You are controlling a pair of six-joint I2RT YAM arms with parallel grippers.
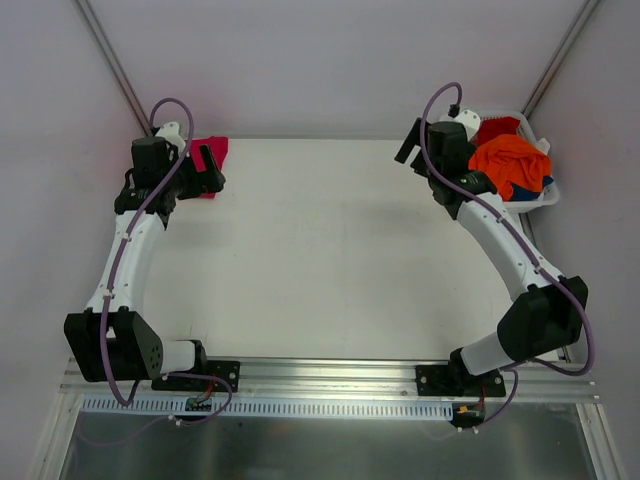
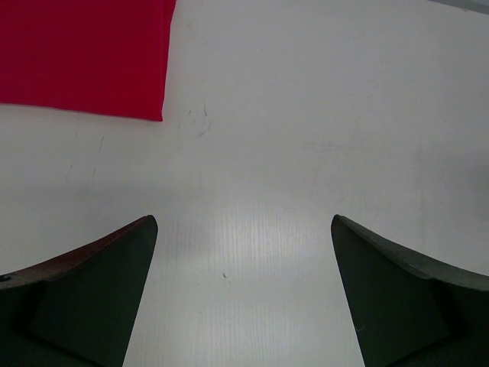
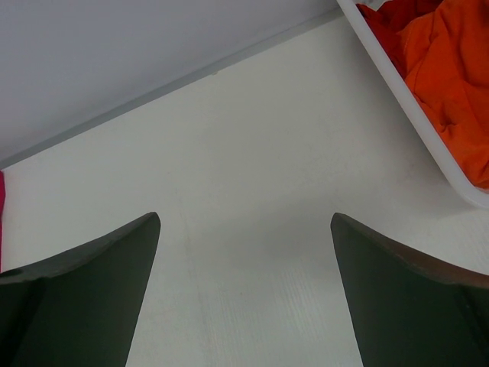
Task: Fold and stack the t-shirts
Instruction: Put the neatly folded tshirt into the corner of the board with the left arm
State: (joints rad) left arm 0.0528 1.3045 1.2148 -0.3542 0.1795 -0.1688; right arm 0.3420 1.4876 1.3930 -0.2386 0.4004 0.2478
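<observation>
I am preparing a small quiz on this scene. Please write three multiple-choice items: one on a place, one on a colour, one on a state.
1. Where is the white basket?
A. far right corner of the table
B. table centre
C. near left edge

2. What colour is the shirt on top in the basket?
A. green
B. orange
C. white

3. How are the left gripper's fingers?
A. shut on cloth
B. shut, empty
C. open, empty

Key:
1 A: it sits beside the right gripper.
2 B: the orange t-shirt lies over the red one.
3 C: the left gripper has only bare table between its fingers, apart from the magenta t-shirt.
</observation>
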